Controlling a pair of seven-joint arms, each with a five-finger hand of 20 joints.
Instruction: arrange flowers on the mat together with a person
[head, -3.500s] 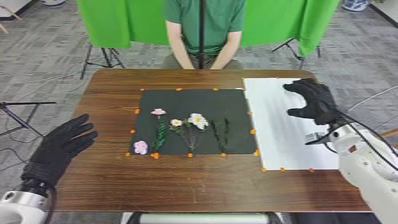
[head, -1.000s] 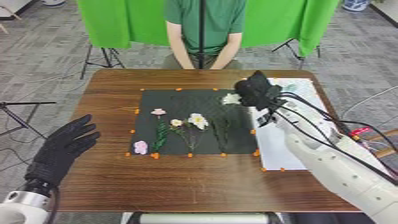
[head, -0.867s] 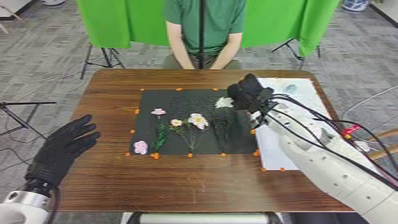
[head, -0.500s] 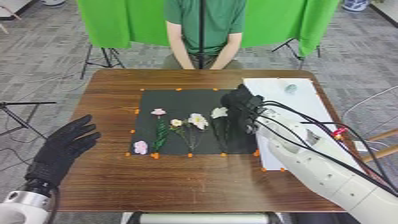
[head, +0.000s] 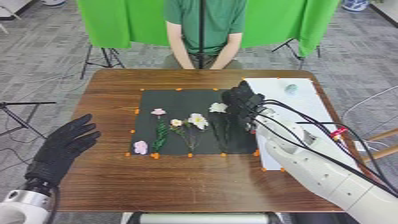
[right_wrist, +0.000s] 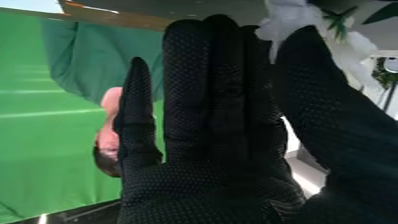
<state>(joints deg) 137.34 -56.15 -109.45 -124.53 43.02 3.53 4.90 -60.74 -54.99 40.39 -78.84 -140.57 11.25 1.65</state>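
The table (head: 204, 187) is of brown wood, and on it lie a dark, flat mat (head: 173, 100) and, just beside, a smooth white sheet (head: 266, 87). Above the right part of the mat is the right hand (head: 242, 101), in black fabric, pinching a white flower (head: 218, 107) between thumb and straight fingers. On the mat rest a pink flower (head: 159, 112) with leafy green stem, a rounded pink blossom (head: 140, 147), and a wide white bloom (head: 198, 121) with yellow centre. The left hand (head: 62, 145) is near the table's left edge, its fingers straight and a little spread. The head view gives this whole layout; the right wrist view gives the fine mesh of the glove, soft ruffled petals at the thumb tip, and pointed green leaves (right_wrist: 339, 22).
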